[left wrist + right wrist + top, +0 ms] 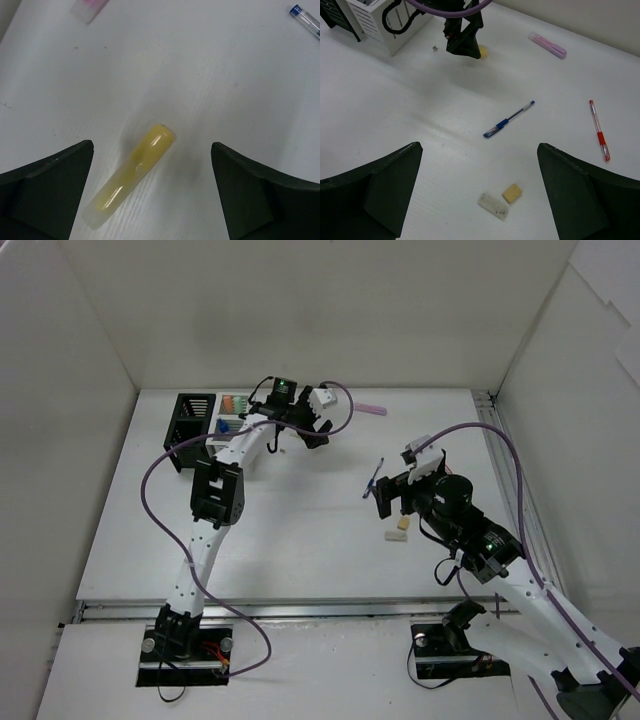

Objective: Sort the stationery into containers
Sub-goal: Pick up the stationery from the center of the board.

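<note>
My left pincer [152,145] is released, its two dark matte fingers spread wide. The yellow highlighter [132,177] lies on the worktop [225,75] in the gap between them, slanted, with its pale end nearer to the left finger. It is a smooth, glossy, rounded tube, a little blurred in this close view. Ahead and to the left of this pincer, the pink highlighter [89,7] is cut by the picture's top edge. Ahead to the right I see only the capped end of the blue pen [306,19]. My right pincer [480,147] is also released and holds nothing. Just below its gap are the two erasers [512,193], small flat blocks touching each other, one beige and one paler with specks. The blue pen, thin with a dark grip, lies ahead of the gap, and the thin clear red pen lies ahead toward the right finger [598,131]. Far ahead to the left stand the slatted white organizer [375,20] and the black organizer [335,15], both cut by the frame. From the top camera some coloured caps [236,402] show in the white one, too small for me to tell more. The worktop is white, with a fine grain.
</note>
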Controlling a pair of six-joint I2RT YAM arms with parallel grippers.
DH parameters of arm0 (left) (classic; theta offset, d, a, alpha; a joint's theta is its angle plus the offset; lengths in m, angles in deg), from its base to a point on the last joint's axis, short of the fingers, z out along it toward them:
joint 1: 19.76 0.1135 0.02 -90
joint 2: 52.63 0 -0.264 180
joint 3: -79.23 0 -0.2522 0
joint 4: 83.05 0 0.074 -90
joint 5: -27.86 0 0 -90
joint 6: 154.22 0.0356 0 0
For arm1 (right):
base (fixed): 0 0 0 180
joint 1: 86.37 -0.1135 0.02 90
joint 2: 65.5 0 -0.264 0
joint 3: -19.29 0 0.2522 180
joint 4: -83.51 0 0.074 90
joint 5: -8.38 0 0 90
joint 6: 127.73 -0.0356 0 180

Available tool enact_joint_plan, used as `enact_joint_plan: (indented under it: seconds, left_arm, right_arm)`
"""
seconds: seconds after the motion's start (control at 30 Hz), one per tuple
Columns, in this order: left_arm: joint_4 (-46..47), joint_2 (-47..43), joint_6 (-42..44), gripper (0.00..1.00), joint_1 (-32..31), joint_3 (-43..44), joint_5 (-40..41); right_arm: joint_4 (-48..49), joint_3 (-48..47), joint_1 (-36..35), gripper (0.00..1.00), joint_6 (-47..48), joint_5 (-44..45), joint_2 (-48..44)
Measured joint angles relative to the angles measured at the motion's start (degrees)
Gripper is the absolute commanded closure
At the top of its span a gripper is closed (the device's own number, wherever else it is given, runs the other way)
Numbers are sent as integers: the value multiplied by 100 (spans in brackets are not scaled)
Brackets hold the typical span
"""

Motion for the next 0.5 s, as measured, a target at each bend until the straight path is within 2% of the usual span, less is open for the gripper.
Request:
enact_joint_plan:
  seconds: [0.2,0.5]
  left_arm:
    - [-61,459,-634,0,0,446,55]
    - [-181,455,-1311,0,0,415,332]
  right_arm:
    - [-79,107,57,2,0,-9,-199]
    - [-170,214,63,2,-4,72,-614]
